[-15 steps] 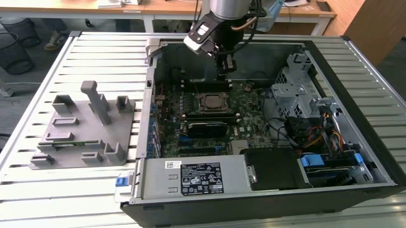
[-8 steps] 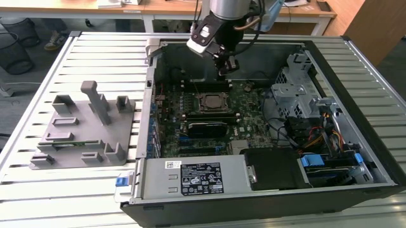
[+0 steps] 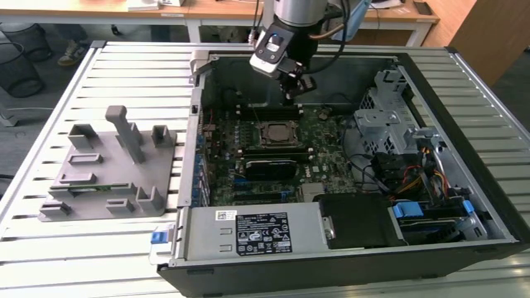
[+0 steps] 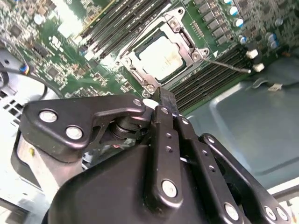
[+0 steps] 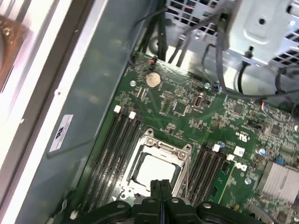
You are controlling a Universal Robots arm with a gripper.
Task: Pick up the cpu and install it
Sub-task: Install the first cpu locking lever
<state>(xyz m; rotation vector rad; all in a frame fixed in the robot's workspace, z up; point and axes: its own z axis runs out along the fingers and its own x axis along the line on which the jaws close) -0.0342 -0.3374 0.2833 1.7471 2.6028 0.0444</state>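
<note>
The cpu [image 3: 276, 135] is a silvery-white square lying flat inside the metal socket frame on the green motherboard [image 3: 323, 155], in the open computer case. Both wrist views show it in the socket, cpu [image 4: 161, 57] and cpu [image 5: 156, 169]. My gripper [image 3: 294, 88] hangs above the board just beyond the socket, over the memory slots. Its two black fingers are pressed together with nothing between them, gripper [image 5: 160, 184] and gripper [image 4: 164, 97]. The fingertips sit close to the socket's edge, apart from the cpu.
A grey plastic fixture [image 3: 108, 167] with upright blocks stands on the slatted table at the exterior view's left. Inside the case are black memory slots [image 5: 117, 149], a power supply [image 3: 257, 233], a metal drive cage [image 3: 385, 118] and cable bundles [image 3: 414, 180].
</note>
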